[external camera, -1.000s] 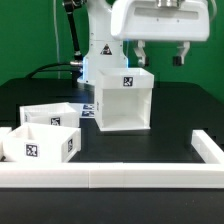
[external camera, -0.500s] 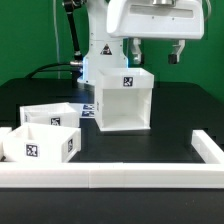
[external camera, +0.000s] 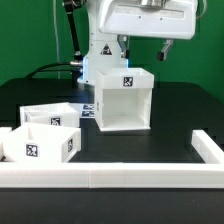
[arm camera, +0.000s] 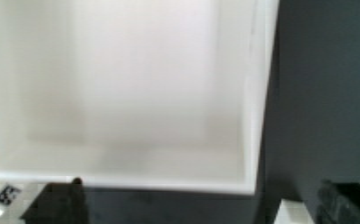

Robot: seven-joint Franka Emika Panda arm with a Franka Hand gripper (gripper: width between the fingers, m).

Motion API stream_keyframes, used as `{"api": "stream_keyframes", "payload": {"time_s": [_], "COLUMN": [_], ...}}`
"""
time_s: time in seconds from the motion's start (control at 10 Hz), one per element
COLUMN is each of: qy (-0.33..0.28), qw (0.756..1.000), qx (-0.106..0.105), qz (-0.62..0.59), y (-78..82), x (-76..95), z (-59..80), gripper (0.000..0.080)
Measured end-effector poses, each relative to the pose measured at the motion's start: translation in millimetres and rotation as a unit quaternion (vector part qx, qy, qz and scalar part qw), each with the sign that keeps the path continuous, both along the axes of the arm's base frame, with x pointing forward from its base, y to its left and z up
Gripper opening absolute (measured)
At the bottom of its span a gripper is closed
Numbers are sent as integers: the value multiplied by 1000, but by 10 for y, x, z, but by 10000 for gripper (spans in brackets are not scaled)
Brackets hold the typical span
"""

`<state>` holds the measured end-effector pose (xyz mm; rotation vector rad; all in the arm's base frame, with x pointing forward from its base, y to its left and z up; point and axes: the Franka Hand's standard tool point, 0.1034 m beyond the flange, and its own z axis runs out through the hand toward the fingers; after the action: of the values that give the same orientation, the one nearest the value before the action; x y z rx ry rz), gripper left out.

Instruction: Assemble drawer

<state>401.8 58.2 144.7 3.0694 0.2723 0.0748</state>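
Hand: the hand (external camera: 144, 49) hangs above the surface, over the front right of the tall housing, touching nothing.
Hand state: its two fingers (external camera: 166, 50) are spread wide, with nothing between them.
Wrist view of hand: the hand (arm camera: 203, 200) shows as two dark fingertips (arm camera: 61, 200) set far apart, with the housing's white hollow (arm camera: 141, 100) between and beyond them.
Drawer housing: the cube-like white housing (external camera: 124, 103) stands upright near the middle of the black surface (external camera: 175, 112), below the hand and apart from it.
Housing tag: a black-and-white square tag (external camera: 127, 82) sits high on the side facing the exterior camera.
Nearer tray: a shallow white tray (external camera: 42, 143) lies towards the exterior view's left, well apart from the housing, with a tag (external camera: 32, 151) on its front wall.
Farther tray: a second tray (external camera: 48, 114) sits just behind the first, turned at an angle; whether the two touch cannot be told.
Marker board: a flat tagged sheet (external camera: 86, 112) shows in part between the farther tray and the housing.
Rail: a long low white rail (external camera: 110, 178) runs along the front edge and turns back at the exterior view's right.
Arm base: the white robot base (external camera: 100, 52) stands behind the housing.
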Motion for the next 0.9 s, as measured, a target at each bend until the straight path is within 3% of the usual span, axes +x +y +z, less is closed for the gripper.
{"api": "stream_keyframes", "payload": {"time_s": [0.4, 0.6, 0.9], "qy": [2, 19, 28], "qw": [1000, 999, 999], "qx": [4, 31, 31], "qz": [8, -4, 1], "y": [5, 72, 177], "x": [10, -110, -270], "z": [-8, -168, -288], "gripper": [649, 649, 649]}}
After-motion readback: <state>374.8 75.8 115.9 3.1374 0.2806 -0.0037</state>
